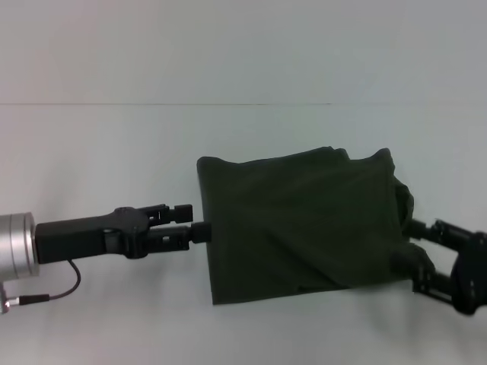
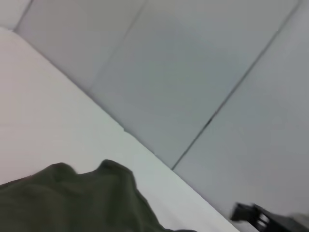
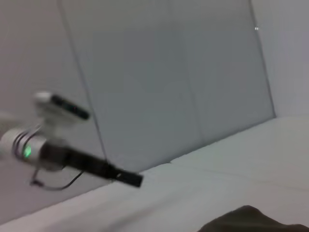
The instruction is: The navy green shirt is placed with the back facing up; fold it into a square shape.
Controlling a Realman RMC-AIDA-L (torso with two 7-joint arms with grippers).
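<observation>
1. While the navy green shirt [image 1: 304, 224] lies folded into a rough rectangle on the white surface [image 1: 114, 144] in the head view, center-right, plain side up, the left gripper [image 1: 199, 231] sits at its left edge, tip touching the cloth; its fingers are open. The right gripper [image 1: 407, 251] is at the shirt's lower right corner, where the cloth bunches up; its fingers are open too.
2. Left wrist view: a rumpled shirt edge [image 2: 77, 198] lies on the surface w/ grey wall panels [image 2: 193, 72] behind; the right gripper [image 2: 248, 212] shows dark, far off.
3. Right wrist view: only a small bit of shirt [image 3: 251, 220] shows on the surface; the left gripper [image 3: 130, 179] reaches in from afar, arm w/ a green light.
</observation>
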